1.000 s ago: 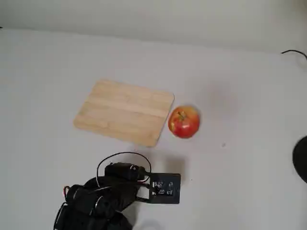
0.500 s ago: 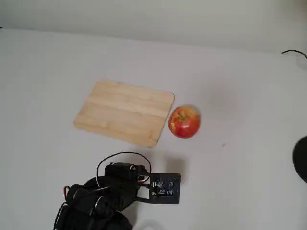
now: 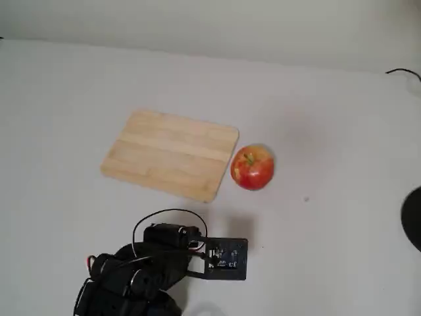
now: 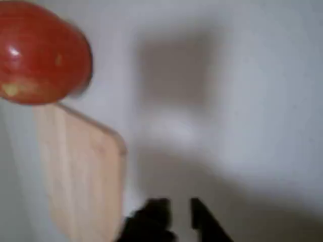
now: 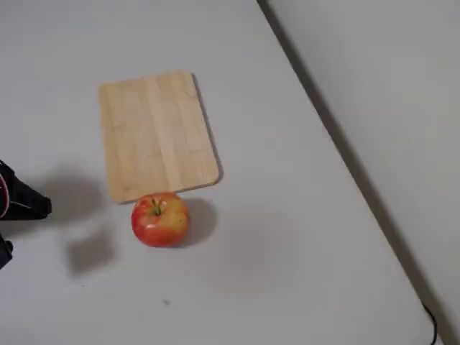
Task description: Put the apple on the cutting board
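Observation:
The small red and yellow apple point(image 3: 252, 167) rests on the white table, just off the right short edge of the light wooden cutting board point(image 3: 168, 153). In the other fixed view the apple point(image 5: 159, 219) lies below the board point(image 5: 154, 133), nearly touching its corner. My black arm point(image 3: 145, 270) is folded low at the table's front, well short of both. The wrist view shows my gripper point(image 4: 179, 214) at the bottom with its dark fingertips apart and nothing between them. The apple point(image 4: 43, 53) is at the upper left, beside the board point(image 4: 81, 171).
A black cable point(image 3: 404, 71) enters at the far right, and a dark round object point(image 3: 414, 217) sits at the right edge. The table's back edge point(image 5: 323, 122) runs diagonally along a wall.

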Controlling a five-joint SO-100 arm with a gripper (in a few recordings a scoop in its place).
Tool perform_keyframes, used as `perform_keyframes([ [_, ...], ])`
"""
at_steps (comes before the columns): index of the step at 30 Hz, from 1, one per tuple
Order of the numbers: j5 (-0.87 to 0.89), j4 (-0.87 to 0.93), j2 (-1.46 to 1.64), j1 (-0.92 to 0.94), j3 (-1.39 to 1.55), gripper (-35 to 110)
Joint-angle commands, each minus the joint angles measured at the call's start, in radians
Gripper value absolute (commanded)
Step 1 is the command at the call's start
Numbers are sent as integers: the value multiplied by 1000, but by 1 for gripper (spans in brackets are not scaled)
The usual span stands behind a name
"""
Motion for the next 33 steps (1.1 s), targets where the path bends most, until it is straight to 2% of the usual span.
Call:
perform_keyframes([
  [1,-5,-15,9,14,-5,26],
  [3,-192,-37,9,46,-12,34],
  [6,-368,-34,8,95,-77,35],
  [10,-353,-71,-81,106,-215,35],
  [13,-278,-112,-307,120,-383,26],
  [19,-252,-123,-650,106,-650,26],
  [20,-241,-120,-696,101,-690,29],
  [22,-222,-114,-805,92,-775,57],
  [26,-178,-78,-1066,89,-974,71],
  [33,-114,158,-1640,120,-1450,80],
])
